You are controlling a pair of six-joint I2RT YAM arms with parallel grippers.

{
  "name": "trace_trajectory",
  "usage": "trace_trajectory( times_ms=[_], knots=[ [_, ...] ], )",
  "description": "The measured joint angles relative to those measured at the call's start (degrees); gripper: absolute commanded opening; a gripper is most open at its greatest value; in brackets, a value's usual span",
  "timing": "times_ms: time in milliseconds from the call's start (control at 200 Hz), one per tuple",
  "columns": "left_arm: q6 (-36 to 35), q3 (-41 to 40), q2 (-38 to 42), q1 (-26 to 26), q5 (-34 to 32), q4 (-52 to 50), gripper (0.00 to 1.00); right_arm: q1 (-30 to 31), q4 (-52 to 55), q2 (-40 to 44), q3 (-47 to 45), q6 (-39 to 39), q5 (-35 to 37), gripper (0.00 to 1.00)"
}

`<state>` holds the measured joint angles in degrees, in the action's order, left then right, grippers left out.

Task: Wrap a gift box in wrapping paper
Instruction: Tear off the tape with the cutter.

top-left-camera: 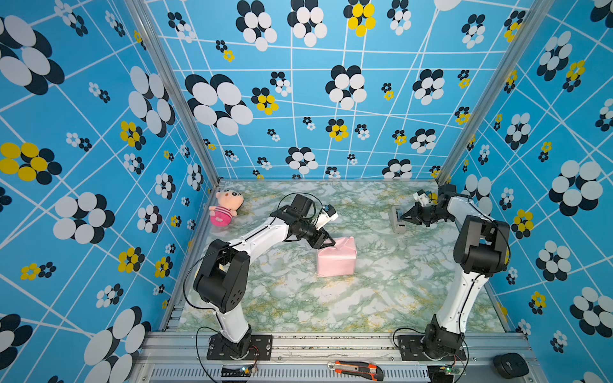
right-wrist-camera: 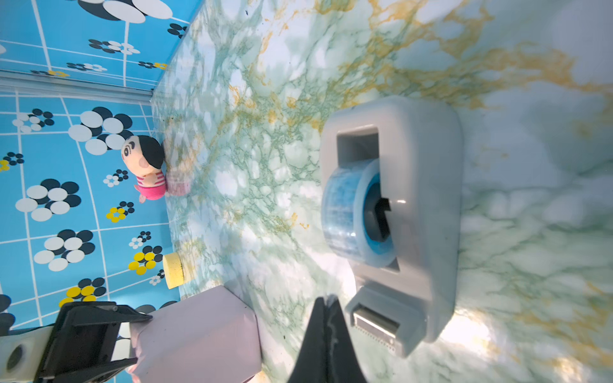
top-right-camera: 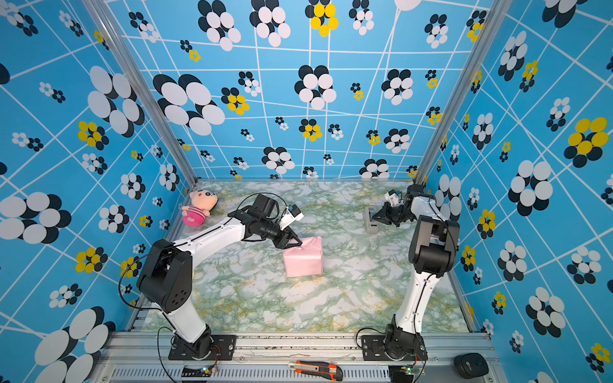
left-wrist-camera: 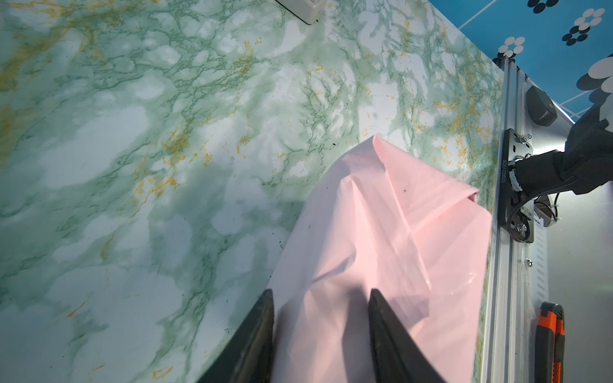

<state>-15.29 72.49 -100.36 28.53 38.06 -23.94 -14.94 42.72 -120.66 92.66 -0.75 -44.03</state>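
Left hand [left-wrist-camera: 321,293], jaws apart, rests on the wrapping paper [top-left-camera: 335,258] covering the gift box on the tabletop [top-left-camera: 381,298]: press firmly. Right hand [right-wrist-camera: 326,301], jaws together at the tape dispenser [right-wrist-camera: 421,199] cutter, should pull tape straight.

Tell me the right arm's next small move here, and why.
Probably draw the right gripper away from the tape dispenser to pull out a strip. Its fingers are shut right at the cutter, seemingly on the end of the tape, while the left gripper rests on the folded wrapping paper.
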Motion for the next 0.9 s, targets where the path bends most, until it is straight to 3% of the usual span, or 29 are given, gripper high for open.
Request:
trace_trajectory(
  times_ms=[470, 900],
  knots=[
    [0.0, 0.0, 0.0, 0.0, -0.1, 0.1, 0.46, -0.4, -4.3, 5.9, -15.4, -6.4, 2.6, 0.00],
    [0.0, 0.0, 0.4, 0.4, -1.5, 0.2, 0.46, -0.6, -12.8, 4.2, -17.3, -15.4, 4.5, 0.00]
  ],
)
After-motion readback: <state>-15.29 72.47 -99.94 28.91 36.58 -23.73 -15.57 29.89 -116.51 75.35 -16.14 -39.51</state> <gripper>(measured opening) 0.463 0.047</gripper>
